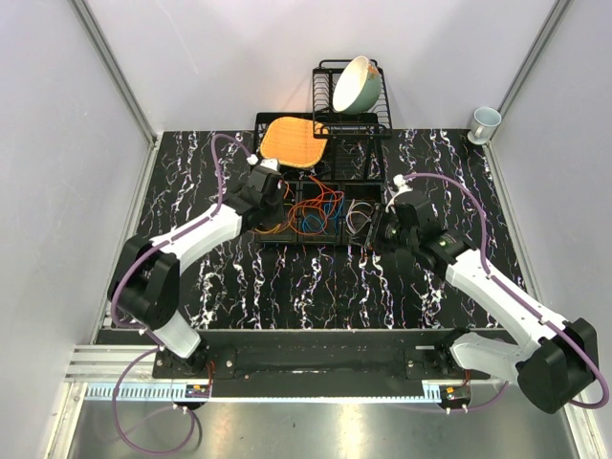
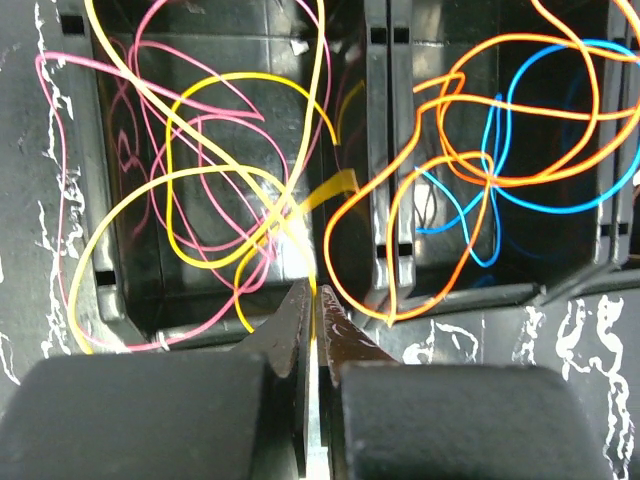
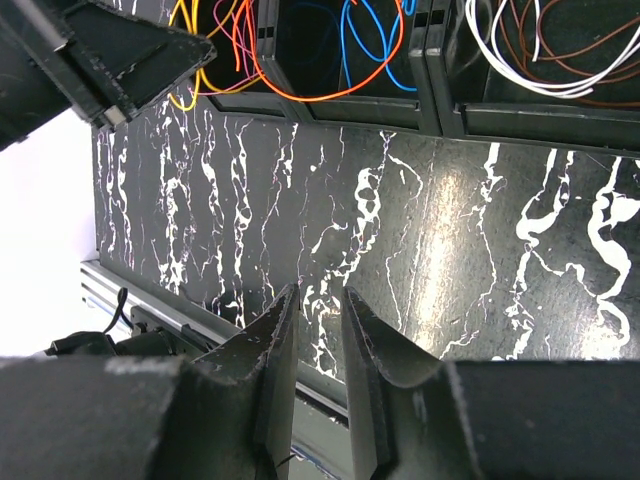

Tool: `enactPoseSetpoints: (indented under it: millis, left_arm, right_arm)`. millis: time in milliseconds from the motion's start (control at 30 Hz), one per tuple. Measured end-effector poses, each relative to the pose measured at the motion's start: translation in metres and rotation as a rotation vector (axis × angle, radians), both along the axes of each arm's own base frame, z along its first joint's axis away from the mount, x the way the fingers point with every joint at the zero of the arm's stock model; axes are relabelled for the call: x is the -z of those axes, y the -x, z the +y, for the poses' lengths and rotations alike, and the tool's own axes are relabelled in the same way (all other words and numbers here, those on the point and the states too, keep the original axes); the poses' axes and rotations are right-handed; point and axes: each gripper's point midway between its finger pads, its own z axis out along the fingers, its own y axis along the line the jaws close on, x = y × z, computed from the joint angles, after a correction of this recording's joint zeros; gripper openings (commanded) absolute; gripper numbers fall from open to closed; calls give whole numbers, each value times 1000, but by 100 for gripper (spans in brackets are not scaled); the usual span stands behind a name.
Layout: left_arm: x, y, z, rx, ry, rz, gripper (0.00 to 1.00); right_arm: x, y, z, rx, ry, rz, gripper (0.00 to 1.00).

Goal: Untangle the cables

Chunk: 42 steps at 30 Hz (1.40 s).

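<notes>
The cables lie in a black divided tray point(image 1: 316, 240) at mid-table. In the left wrist view, yellow point(image 2: 200, 170) and pink point(image 2: 70, 130) loops fill the left compartment. Orange point(image 2: 450, 110) and blue point(image 2: 560, 130) loops tangle in the one beside it. My left gripper point(image 2: 316, 292) is at the tray's near wall, shut on a strand of the yellow cable; it also shows in the top view point(image 1: 275, 205). My right gripper point(image 3: 320, 295) hangs over bare table just in front of the tray, narrowly open and empty. White point(image 3: 520, 70) and brown point(image 3: 585, 45) wires lie in the right compartment.
A black dish rack point(image 1: 378, 115) with a cream bowl point(image 1: 356, 84) stands behind the tray. An orange board point(image 1: 292, 141) leans at its left. A pale cup point(image 1: 485, 121) sits at the back right corner. Grey walls close in both sides.
</notes>
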Motion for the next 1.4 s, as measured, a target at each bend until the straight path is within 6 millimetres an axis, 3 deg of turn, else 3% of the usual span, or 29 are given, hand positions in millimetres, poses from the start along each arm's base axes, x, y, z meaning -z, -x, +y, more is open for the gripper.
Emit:
enactPoseSetpoints:
  millis: [367,800,933,1100,1200,1400]
  left_arm:
    - [7,29,0,10,-5,70,0]
    - [-1,37,-1,9,3,73,0]
    - [-1,27,-6,17,-23,80,0]
    - [-4,-4,-13,19,-43,61,0]
    - [-4,-20,-11,8,-54,54,0]
    - [10,-33,-3,-7,-80,63,0]
  right_arm:
    - [2,1,0,1,-1,7,28]
    - [2,4,0,-3,-8,8,28]
    - [2,4,-1,-2,-7,10,29]
    - [2,5,-1,-2,-8,7,29]
    - [1,6,-2,-2,-11,3,29]
    - [2,7,-3,0,-8,3,29]
